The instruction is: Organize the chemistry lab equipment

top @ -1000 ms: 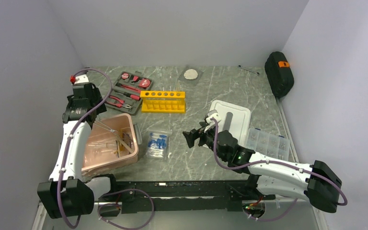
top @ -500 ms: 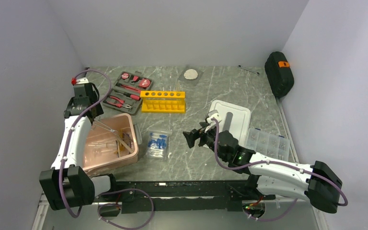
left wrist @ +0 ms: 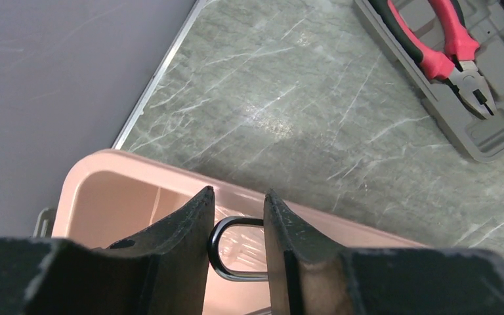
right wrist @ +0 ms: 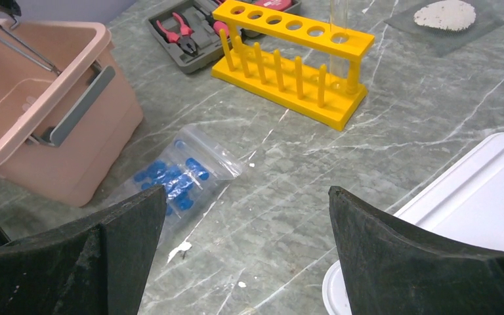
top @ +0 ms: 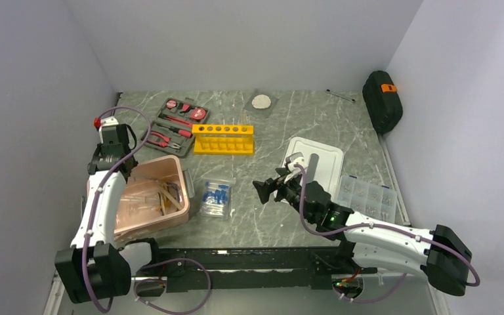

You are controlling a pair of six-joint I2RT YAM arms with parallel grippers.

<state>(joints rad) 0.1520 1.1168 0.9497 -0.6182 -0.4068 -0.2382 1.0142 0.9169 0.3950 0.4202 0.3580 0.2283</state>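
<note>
Marble bench (top: 282,118) holds a pink tub (top: 164,222); over it, left pincer (left wrist: 237,197) has a wire loop (left wrist: 211,248) between narrow jaws, grip I cannot tell, while right pincer (right wrist: 244,197) is released, empty.

Soft, even light comes from overhead and the room is bright all over. Shadows under the arms are faint, and a pale sheen sits on the marble table (left wrist: 262,118). The top view is sharp to its corners. Up close, the left gripper (left wrist: 236,207) and right gripper (right wrist: 246,210) look dark and soft-edged, while the yellow rack (right wrist: 282,85) beyond stays crisp.
</note>
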